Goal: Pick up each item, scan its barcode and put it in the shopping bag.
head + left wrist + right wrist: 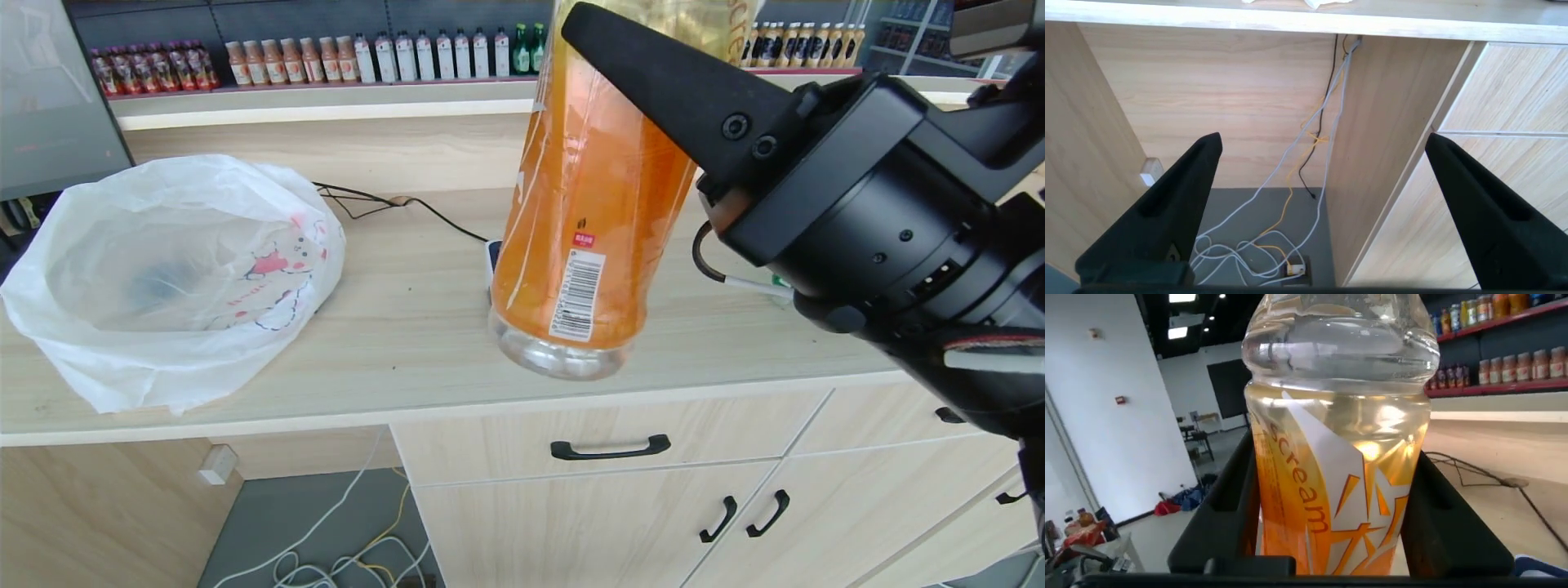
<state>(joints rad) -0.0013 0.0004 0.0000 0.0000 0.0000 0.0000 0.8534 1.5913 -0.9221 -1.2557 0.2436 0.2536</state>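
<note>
Clear plastic bottle [588, 204] of orange drink, ribbed and round-shouldered, with a thick transparent base. It is held in the air above the front part of the tabletop [408, 318], tilted, base lowest. A white barcode label [577, 296] on its lower wall faces the head camera. The right gripper [1335, 469] is clenched on the bottle's upper body, one matte black tapered finger on either side. A small white-and-blue object [492, 255] sits on the tabletop just behind the bottle, mostly hidden. The tabletop is pale wood-grain laminate; a thin black cable [441, 216] crosses it. Well apart, on the robot's left, lies the shopping bag [98, 359], crinkled translucent white film with a pink cartoon print, its mouth wide open. Below the tabletop are drawer fronts with curved black handles [610, 447]. The left gripper [1323, 147] hangs below the tabletop's edge, fingers spread wide and grasping nothing, facing a recess with loose cables [1266, 245] on the floor.
</note>
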